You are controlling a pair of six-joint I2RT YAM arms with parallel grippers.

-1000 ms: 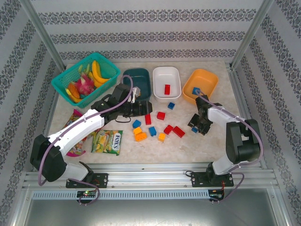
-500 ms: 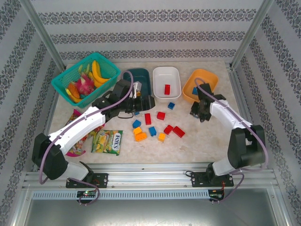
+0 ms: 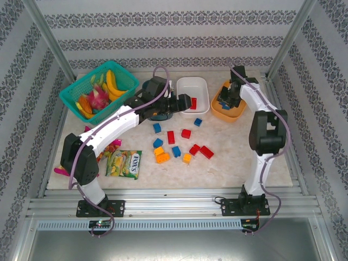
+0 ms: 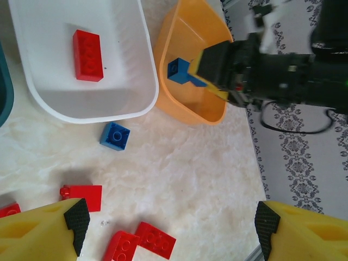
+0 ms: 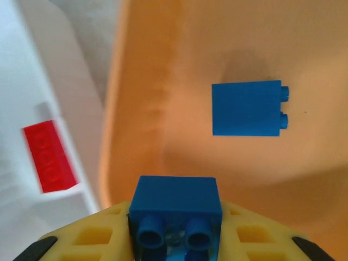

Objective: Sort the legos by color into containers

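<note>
ABOVE THE ORANGE TUB: My right pincer point(image 5: 175, 228) is pressed together on a blue brick point(image 5: 175, 202), studs facing the wrist camera. It hangs over the hollow of the orange tub point(image 5: 163, 109). A second blue brick point(image 5: 247, 109) lies on the tub floor below and ahead, apart from the one I carry.

From overhead, the right arm reaches to the far right of the table point(image 3: 234, 157). My left pincer point(image 4: 171, 217) is spread wide and holds nothing. It hovers over the marble near the white tub point(image 4: 142, 81), where one red brick point(image 4: 87, 47) rests. A sliver of the dark teal tub point(image 4: 4, 92) shows at the picture's left edge, and I cannot see what is in it.

I judge this to be the drop step for blue, with the carry done and the release not yet made. The next move calls for little. I should open the right fingers while the brick is inside the rim, low enough that it does not bounce out, then lift clear.

Most of the sorting seems to lie ahead. The loose bricks point(image 3: 176, 151), red, blue and orange-yellow, are scattered mid-table. A lone blue brick point(image 4: 115, 135) sits just beside the white tub's wall. The left pincer looks well placed for the red pieces near it.
</note>
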